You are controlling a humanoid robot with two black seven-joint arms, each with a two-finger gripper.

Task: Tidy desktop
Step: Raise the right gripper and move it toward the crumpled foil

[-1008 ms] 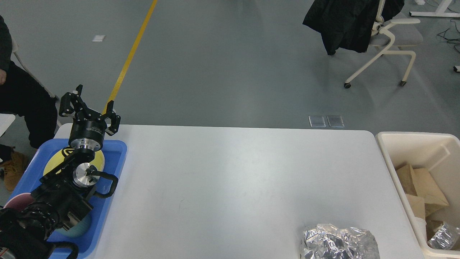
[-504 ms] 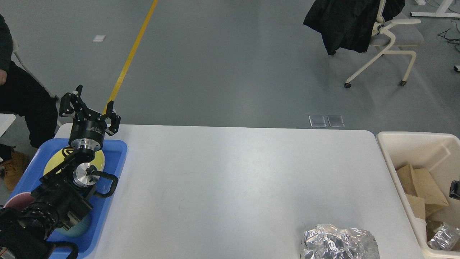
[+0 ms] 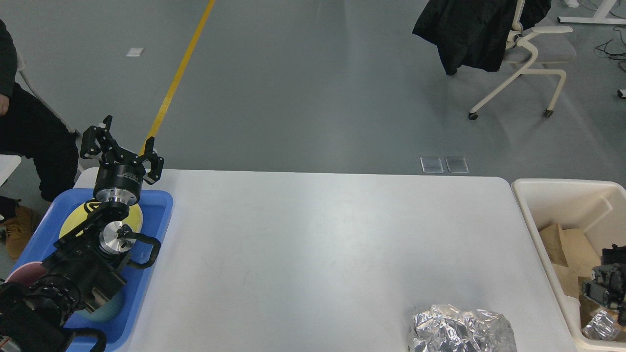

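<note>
The white bench [image 3: 313, 254] carries crumpled foil [image 3: 462, 330] near its front edge, grey floor [image 3: 303, 88] beyond. The left end effector [image 3: 122, 144] hovers spread wide above the blue tray [image 3: 159, 215]. The right end effector [image 3: 609, 286] has edged in over the cream bin [image 3: 562, 188]; I cannot tell its opening.

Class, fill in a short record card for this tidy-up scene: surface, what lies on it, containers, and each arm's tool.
surface: white desktop
on surface: crumpled foil, near front edge
left container: blue tray holding a yellow plate
right container: cream bin with brown paper
left tool: open, raised above the tray's far end
right tool: at the picture's right edge over the bin, state unclear
</note>
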